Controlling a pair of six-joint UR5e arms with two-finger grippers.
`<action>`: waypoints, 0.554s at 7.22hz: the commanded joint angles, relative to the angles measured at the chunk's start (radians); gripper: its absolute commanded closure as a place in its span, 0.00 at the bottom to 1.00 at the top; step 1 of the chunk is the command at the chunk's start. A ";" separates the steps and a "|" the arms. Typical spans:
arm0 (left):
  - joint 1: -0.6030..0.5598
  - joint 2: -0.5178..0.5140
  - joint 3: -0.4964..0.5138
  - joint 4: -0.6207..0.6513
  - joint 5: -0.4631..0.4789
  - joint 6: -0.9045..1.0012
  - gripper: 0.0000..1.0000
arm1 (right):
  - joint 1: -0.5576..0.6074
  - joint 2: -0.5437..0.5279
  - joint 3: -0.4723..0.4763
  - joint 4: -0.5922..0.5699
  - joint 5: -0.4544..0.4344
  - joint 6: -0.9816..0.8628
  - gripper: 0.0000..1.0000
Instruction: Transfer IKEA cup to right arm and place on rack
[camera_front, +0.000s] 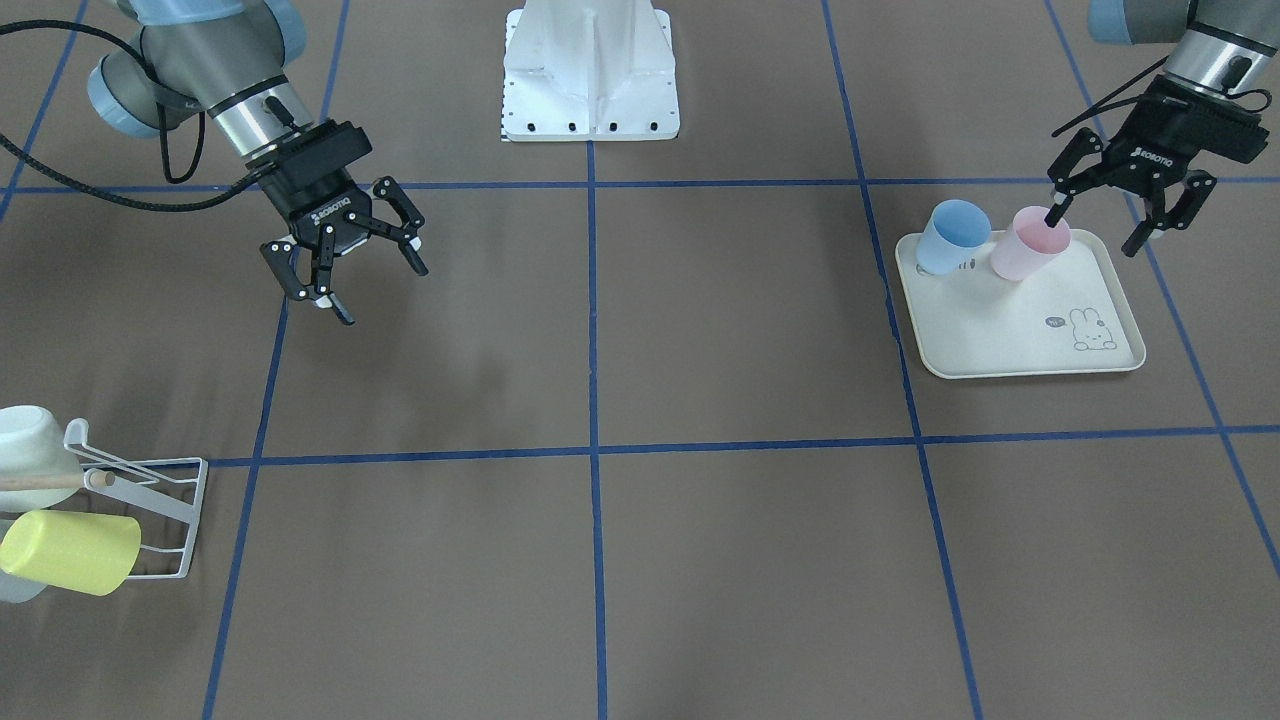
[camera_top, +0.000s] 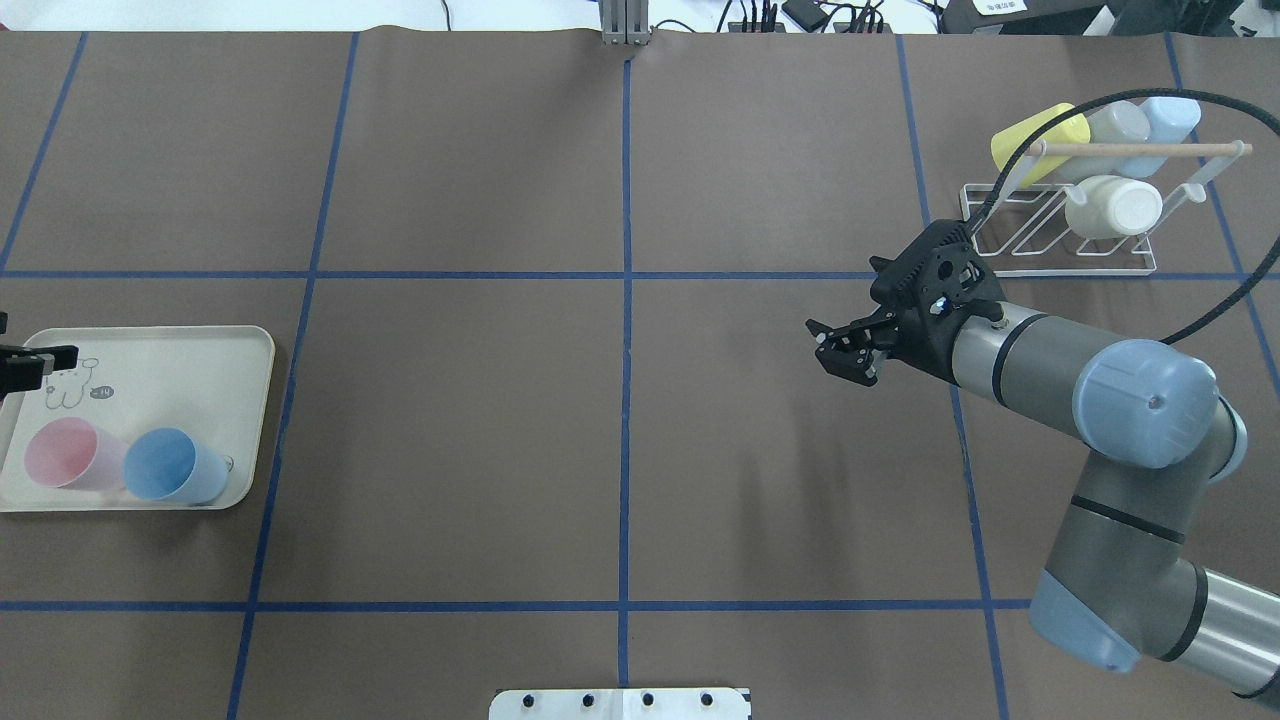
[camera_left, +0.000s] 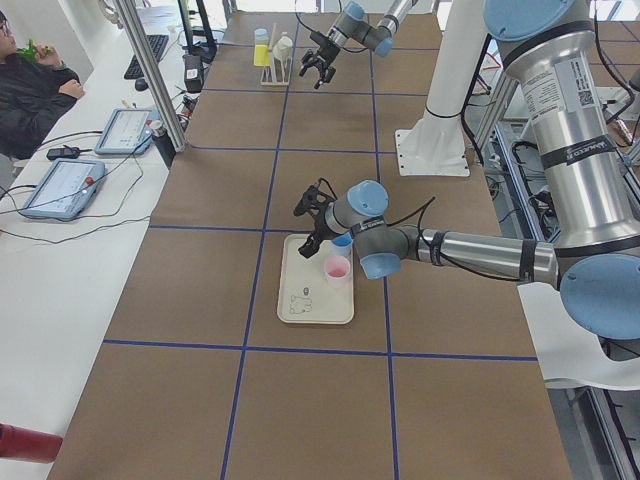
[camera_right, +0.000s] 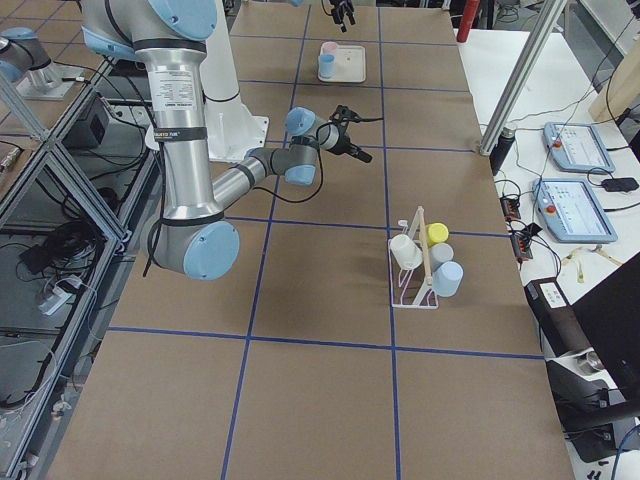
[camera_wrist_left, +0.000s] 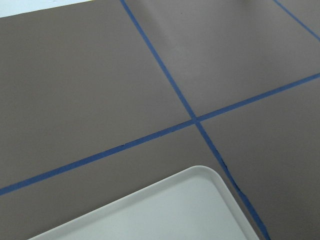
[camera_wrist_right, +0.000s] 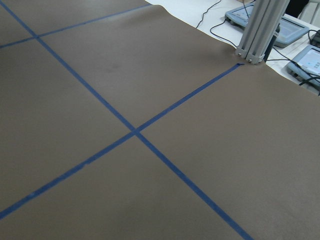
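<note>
Your table (camera_top: 450, 420): brown, blue-taped grid. On it you see cream tray (camera_top: 200, 345), wire rack (camera_top: 1040, 240), white base plate (camera_front: 590, 110).

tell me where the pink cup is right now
The pink cup stands on the cream tray, at the front-facing view's right, beside the blue cup, with the open left pincer hovering close by.
</note>
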 joint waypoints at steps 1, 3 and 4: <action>0.064 0.045 0.007 -0.001 0.061 -0.003 0.00 | 0.000 0.051 0.064 -0.145 0.039 0.002 0.01; 0.113 0.047 0.055 -0.019 0.113 -0.005 0.00 | -0.006 0.056 0.058 -0.156 0.037 0.002 0.00; 0.133 0.048 0.112 -0.083 0.127 -0.006 0.00 | -0.007 0.054 0.055 -0.155 0.037 0.002 0.01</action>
